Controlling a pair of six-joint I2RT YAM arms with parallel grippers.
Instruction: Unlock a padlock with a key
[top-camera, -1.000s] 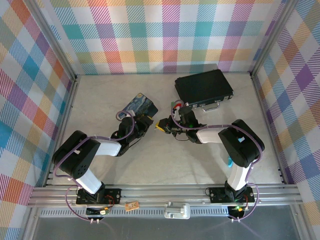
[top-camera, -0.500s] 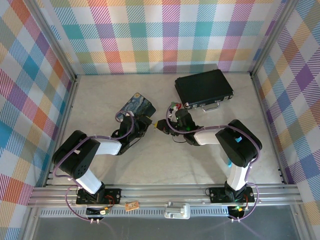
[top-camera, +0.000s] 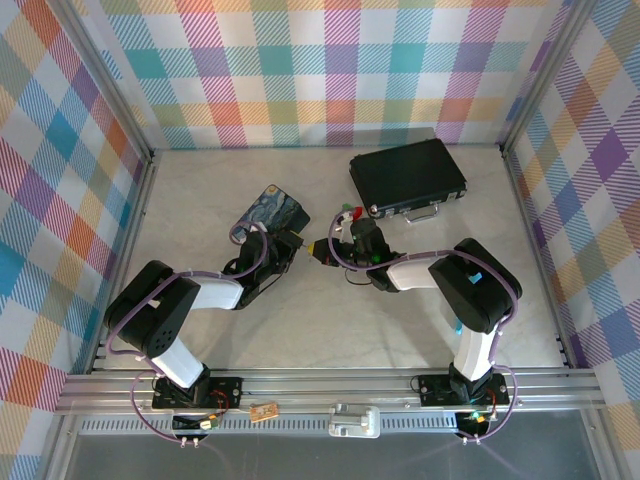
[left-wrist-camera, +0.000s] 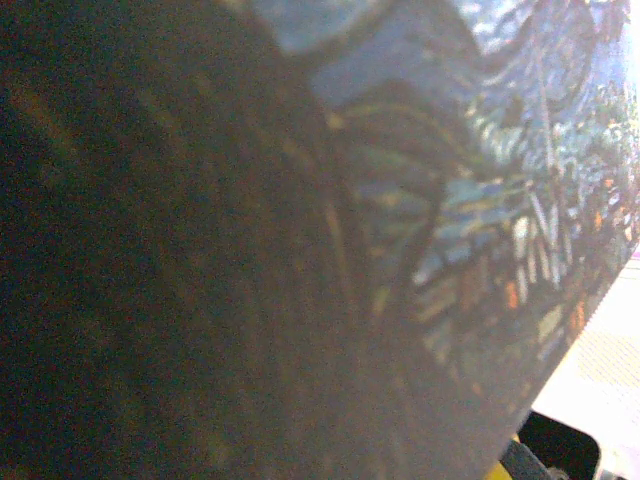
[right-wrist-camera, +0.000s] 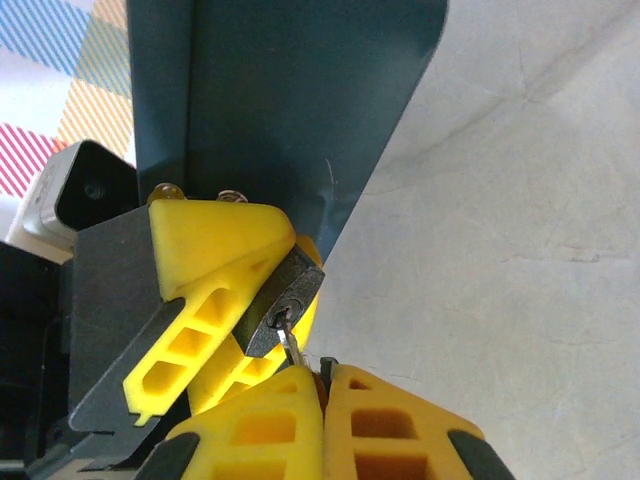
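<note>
A blue tin (top-camera: 272, 212) printed with a swirling starry-night painting is held up above the pale surface (top-camera: 300, 330). In the left wrist view its artwork is very close and blurred. Just beside the tin the two arms meet tip to tip. The left gripper (right-wrist-camera: 262, 300) has its yellow jaws clamped narrowly on the padlock (right-wrist-camera: 287, 295), next to the tin's rounded corner. The right gripper (right-wrist-camera: 322, 372) has its jaws pressed together on the key (right-wrist-camera: 291, 343), whose tip meets the padlock's keyhole. A black case (top-camera: 407, 175) lies behind the right arm, with a small red-and-green piece (top-camera: 349, 212) near its front edge. Plaid walls (top-camera: 330, 70) enclose the surface.
</note>
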